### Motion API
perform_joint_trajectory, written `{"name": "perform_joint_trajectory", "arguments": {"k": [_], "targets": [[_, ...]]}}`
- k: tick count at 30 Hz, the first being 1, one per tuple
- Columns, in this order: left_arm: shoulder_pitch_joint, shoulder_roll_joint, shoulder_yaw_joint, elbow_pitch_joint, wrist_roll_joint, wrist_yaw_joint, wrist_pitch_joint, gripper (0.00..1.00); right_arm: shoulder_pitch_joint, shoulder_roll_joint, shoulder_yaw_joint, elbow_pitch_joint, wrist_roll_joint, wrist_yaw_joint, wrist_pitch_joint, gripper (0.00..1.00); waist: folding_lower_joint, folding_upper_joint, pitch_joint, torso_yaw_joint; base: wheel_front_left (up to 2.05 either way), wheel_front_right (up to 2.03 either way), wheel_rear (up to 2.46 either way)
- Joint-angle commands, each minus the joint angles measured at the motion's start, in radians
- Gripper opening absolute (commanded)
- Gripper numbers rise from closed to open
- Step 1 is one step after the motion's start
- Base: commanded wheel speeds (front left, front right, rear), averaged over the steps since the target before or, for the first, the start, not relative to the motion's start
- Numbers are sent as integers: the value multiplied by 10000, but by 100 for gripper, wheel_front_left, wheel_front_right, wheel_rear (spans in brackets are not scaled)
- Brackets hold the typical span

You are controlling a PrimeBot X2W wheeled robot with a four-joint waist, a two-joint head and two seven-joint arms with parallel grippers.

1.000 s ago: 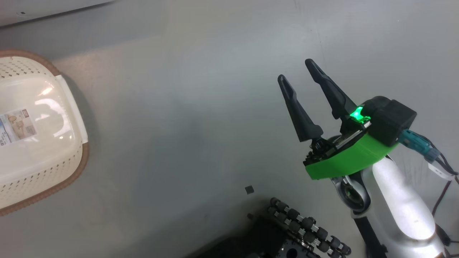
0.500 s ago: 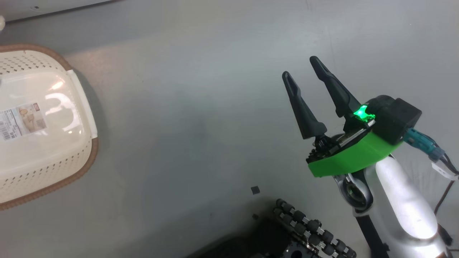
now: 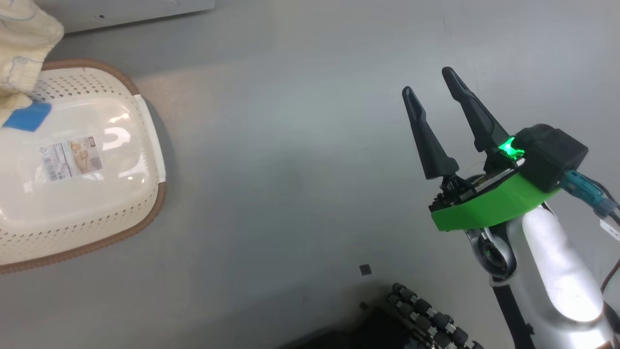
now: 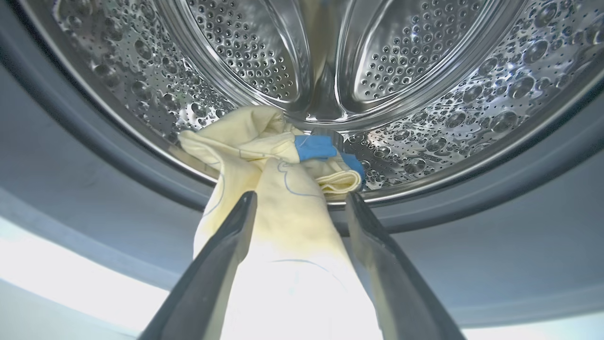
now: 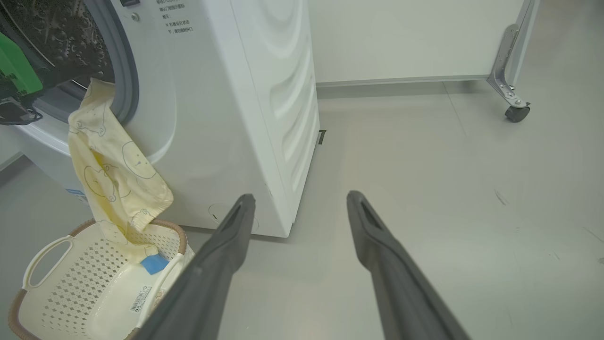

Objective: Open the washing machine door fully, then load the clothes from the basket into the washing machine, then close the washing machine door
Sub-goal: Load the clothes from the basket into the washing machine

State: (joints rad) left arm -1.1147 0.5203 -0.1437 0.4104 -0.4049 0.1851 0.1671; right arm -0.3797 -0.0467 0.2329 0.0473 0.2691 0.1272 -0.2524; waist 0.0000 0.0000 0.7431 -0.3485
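Right gripper [image 5: 298,196] spread wide above grey floor [image 5: 424,156], basket [image 5: 167,225] just beside washing machine [image 5: 226,94], cream clothes [image 5: 113,174] hanging from drum [image 4: 415,61] over gasket lip [image 5: 126,71] into basket, left gripper [image 4: 300,196] splayed loose around their upper end, caster [image 5: 516,113] far behind

The clothes [image 5: 118,174] hang out of the washing machine [image 5: 264,94] mouth, over its rim and down into the basket [image 5: 47,245]. They block the low part of the way in, and the left hand [image 4: 300,196] sits there too. Deeper in, the steel drum [image 4: 424,61] has lots of room. The floor [image 5: 424,156] beside the machine is wide open.
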Motion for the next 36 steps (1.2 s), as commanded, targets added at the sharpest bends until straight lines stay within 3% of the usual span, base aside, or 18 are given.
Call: {"name": "perform_joint_trajectory", "arguments": {"k": [1, 11, 17, 25, 36], "targets": [[467, 356, 399, -684, -109, 148, -228, 100, 255, -35, 21, -311, -172, 35, -93, 100, 0, 0, -188, 181, 0, 0, 0], [4640, -645, 571, -3958, -15, 1364, -2026, 100, 508, -47, -591, -373, -967, 35, 12, 100, 0, 0, -865, 1061, 0, 0, 0], [6565, -1396, 160, -4991, 129, 1849, -2683, 100, 651, -169, -927, -543, -1239, 35, 274, 100, 0, 0, -1356, 1583, 0, 0, 0], [7664, -2178, -393, -4994, -93, 1809, -3345, 100, 1060, -266, -1407, -764, -1438, 35, 613, 100, 0, 0, -2048, 2128, 0, 0, 0], [8297, -2458, -518, -4391, -313, 1782, -3654, 100, 1697, -188, -1597, -1050, -1562, 35, 1000, 100, 0, 0, -2919, 2283, 0, 0, 0]]}}
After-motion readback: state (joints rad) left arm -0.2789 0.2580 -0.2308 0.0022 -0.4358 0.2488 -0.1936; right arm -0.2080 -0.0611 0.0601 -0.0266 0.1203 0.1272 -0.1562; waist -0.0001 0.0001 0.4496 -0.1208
